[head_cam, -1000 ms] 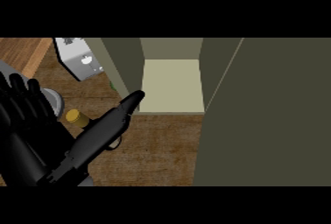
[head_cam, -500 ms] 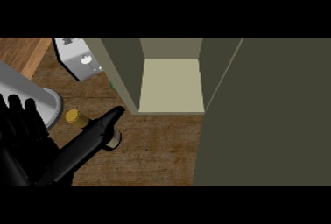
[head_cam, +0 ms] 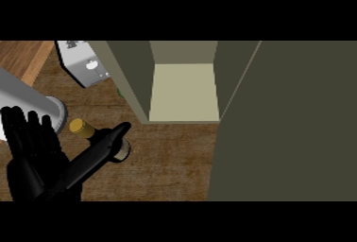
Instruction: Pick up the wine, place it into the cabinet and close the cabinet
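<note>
A brown, grained wooden counter [head_cam: 167,160] carries an olive, matt cabinet [head_cam: 300,123] whose inner shelf [head_cam: 182,92] looks paler, smooth and flat. Left of the cabinet, a grey appliance [head_cam: 83,66] shows a brushed, metal-like sheen, and a pale grey cylinder [head_cam: 28,106] below it looks smooth and softly glossy. Between cylinder and cabinet, the wine [head_cam: 94,156] bottle appears dark and matt, possibly glass, with a yellow, gold-toned cap [head_cam: 81,127] nearby. The left hand [head_cam: 31,146] is black, matt, plastic-like.
</note>
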`<state>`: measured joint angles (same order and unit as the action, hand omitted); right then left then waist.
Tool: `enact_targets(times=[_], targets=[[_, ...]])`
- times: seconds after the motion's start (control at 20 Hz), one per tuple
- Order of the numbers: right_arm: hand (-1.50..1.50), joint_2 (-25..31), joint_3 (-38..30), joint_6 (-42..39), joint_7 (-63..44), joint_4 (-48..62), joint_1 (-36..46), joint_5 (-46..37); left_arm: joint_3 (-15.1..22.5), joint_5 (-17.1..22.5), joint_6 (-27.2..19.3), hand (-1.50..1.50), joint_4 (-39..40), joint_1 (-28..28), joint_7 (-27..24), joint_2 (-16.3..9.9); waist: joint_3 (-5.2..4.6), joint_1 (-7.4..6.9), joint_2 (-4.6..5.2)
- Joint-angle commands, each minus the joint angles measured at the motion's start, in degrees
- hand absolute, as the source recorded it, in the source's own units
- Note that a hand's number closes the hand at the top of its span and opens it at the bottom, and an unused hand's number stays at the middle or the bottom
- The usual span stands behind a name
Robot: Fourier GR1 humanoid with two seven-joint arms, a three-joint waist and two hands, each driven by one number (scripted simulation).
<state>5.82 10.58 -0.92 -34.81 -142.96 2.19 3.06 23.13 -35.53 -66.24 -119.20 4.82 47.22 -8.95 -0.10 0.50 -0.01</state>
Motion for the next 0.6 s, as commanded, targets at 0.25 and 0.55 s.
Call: enact_targets(times=[0.25, 0.55], targets=[[-1.5, 1.16, -2.34, -0.45, -3.81, -7.3, -0.88, 4.01, 2.24, 15.7, -10.04, -1.5, 7.98, -3.7, -18.06, -1.92, -0.04, 0.16, 0.02], [-1.5, -0.4, 1.04, 1.18, -4.02, -7.37, -1.23, -0.34, -0.19, 26.45, -7.14, -1.5, 9.62, -4.8, -28.14, -1.4, -0.02, -0.16, -0.04]])
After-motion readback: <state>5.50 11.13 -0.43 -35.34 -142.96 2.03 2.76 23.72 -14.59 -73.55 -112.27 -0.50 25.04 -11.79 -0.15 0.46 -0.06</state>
